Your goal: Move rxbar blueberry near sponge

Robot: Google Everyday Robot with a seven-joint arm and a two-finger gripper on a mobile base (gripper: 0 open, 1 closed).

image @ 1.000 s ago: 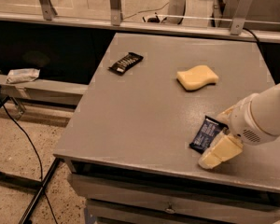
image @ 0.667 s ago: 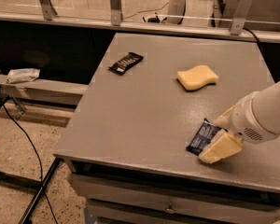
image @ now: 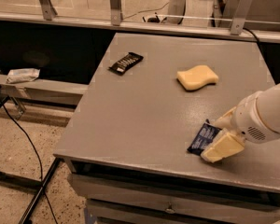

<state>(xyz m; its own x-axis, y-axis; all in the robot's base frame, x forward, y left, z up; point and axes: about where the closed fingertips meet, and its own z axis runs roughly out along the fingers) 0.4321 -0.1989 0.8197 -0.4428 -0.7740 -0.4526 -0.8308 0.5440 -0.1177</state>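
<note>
The rxbar blueberry [image: 202, 137], a dark navy bar with white print, is near the table's front right edge. My gripper [image: 214, 139] comes in from the right and is shut on the bar's right end. One cream finger [image: 222, 146] lies in front of the bar and the other [image: 225, 119] behind it. The bar's right end is hidden between them. The sponge [image: 197, 77], pale yellow and wavy-edged, lies on the table further back, well apart from the bar.
A narrow black wrapped bar [image: 126, 62] lies at the back left of the grey table [image: 140, 120]. A rail with metal posts [image: 115, 6] runs behind the table. A crumpled packet [image: 22, 74] lies on a low ledge to the left.
The gripper has shut on the blue bar, and the bar has shifted slightly left. The sponge and the black bar have not moved.
</note>
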